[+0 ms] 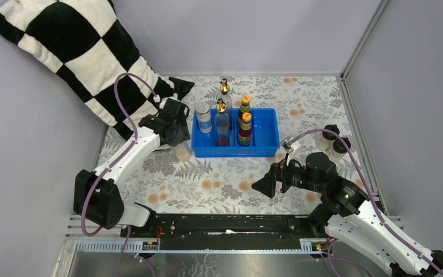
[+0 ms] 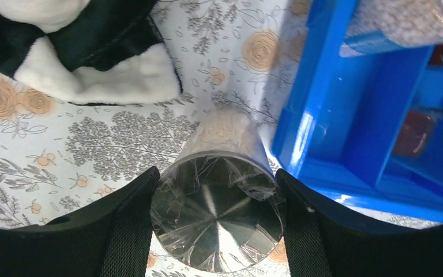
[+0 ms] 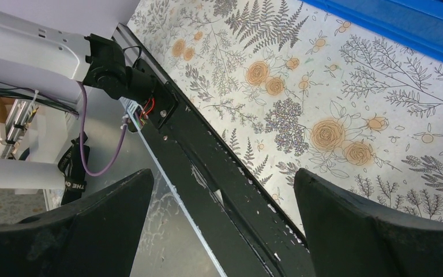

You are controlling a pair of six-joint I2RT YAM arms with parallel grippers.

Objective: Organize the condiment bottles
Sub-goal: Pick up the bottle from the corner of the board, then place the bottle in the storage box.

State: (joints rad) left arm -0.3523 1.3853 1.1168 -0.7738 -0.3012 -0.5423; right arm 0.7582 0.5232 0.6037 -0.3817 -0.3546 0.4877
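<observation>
My left gripper (image 1: 180,145) is shut on a silver-lidded clear jar (image 1: 183,152) just left of the blue tray (image 1: 265,151). In the left wrist view both fingers (image 2: 121,231) press the jar's film-wrapped lid (image 2: 216,210). I cannot tell if the jar rests on the mat. The tray holds the other silver-lidded jar (image 1: 203,117), a gold-spouted bottle (image 1: 222,121) and two orange-capped bottles (image 1: 244,107) (image 1: 245,128). A second gold-spouted bottle (image 1: 225,91) stands in the back of the tray. Two black-capped shakers (image 1: 327,137) (image 1: 340,147) stand at the right. My right gripper (image 1: 265,186) is open and empty.
A black-and-white checked pillow (image 1: 75,57) lies at the back left, its corner close to my left gripper (image 2: 92,63). Grey walls enclose the floral mat. The right wrist view shows the black rail (image 3: 219,173) at the table's near edge and the tray's edge (image 3: 415,23).
</observation>
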